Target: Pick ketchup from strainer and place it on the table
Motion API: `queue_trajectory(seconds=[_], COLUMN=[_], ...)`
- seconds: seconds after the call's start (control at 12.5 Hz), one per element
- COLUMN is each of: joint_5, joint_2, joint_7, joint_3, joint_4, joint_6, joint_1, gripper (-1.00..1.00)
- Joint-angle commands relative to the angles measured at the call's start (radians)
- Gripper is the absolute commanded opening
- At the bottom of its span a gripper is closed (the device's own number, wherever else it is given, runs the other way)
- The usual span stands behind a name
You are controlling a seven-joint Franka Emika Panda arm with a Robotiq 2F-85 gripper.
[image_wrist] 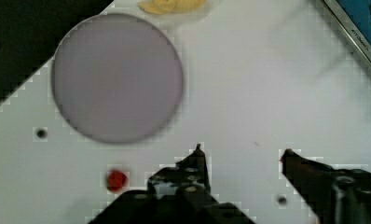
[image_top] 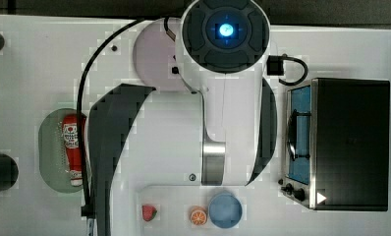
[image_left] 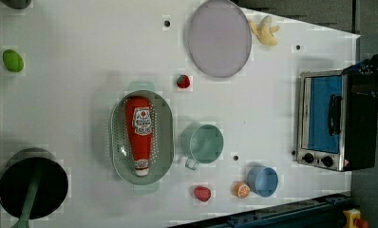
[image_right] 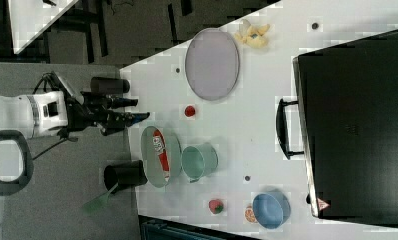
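1. four views caught the same moment. in the top view the ketchup [image_top: 72, 147] lay lengthwise in the strainer [image_top: 50, 147] at the top view's left, cap end toward the near edge, partly hidden by the dark part of the arm above it. the white table [image_top: 46, 59] also carried a toaster oven [image_top: 348, 142] at the top view's right, and a blue bowl [image_top: 225, 210], an orange slice [image_top: 198, 215] and a strawberry [image_top: 149, 212] along the near edge.
2. in the left view the bottle lay flat on the strainer's dotted bottom, untouched, with a green cup [image_left: 203, 144] just beside the basket on the left view's right and a grey plate [image_left: 219, 38] well apart, toward the far edge.
3. in the right view the gripper [image_right: 137, 116] hung off the table's edge at the right view's left, apart from the strainer and not over the bottle.
4. in the wrist view the fingers [image_wrist: 195, 165] stood apart with bare table between them and nothing held; the grey plate and a small red strawberry [image_wrist: 116, 179] lay ahead.
5. judging by this, the pick had not begun and the reach was the step in hand. the next move called for carrying the open claw over the bottle, lining the jaws across its narrow body, then lowering inside the basket's walls.
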Motion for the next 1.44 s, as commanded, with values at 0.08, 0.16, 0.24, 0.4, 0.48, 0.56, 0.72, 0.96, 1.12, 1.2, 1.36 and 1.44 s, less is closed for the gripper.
queue_trajectory(seconds=[0.08, 0.16, 0.24, 0.4, 0.48, 0.56, 0.72, 0.96, 1.12, 1.2, 1.36, 1.44], joint_5=[0.012, 0.013, 0.024, 0.025, 0.025, 0.025, 0.025, 0.02, 0.02, 0.019, 0.009, -0.004], joint_2=[-0.21, -0.208, -0.201, -0.174, -0.156, -0.137, -0.097, -0.029, 0.027, 0.055, 0.11, 0.135], joint_7=[-0.016, -0.016, -0.016, -0.016, -0.016, -0.016, -0.015, -0.003, 0.015, 0.032, 0.047, 0.055], joint_3=[0.07, 0.077, 0.092, 0.147, 0.184, 0.227, 0.326, 0.479, 0.564, 0.6, 0.655, 0.671], joint_4=[-0.068, -0.069, -0.068, -0.068, -0.068, -0.068, -0.068, -0.069, -0.077, -0.089, -0.126, -0.149], joint_6=[-0.181, -0.18, -0.164, -0.126, -0.097, -0.079, -0.054, -0.01, 0.035, 0.061, 0.129, 0.179], joint_1=[-0.096, -0.093, -0.087, -0.066, -0.055, -0.044, -0.021, 0.003, 0.014, 0.019, 0.034, 0.043], gripper=[0.58, 0.8, 0.99, 1.0, 1.0, 1.0, 1.0, 1.0, 1.0, 1.0, 1.0, 1.0])
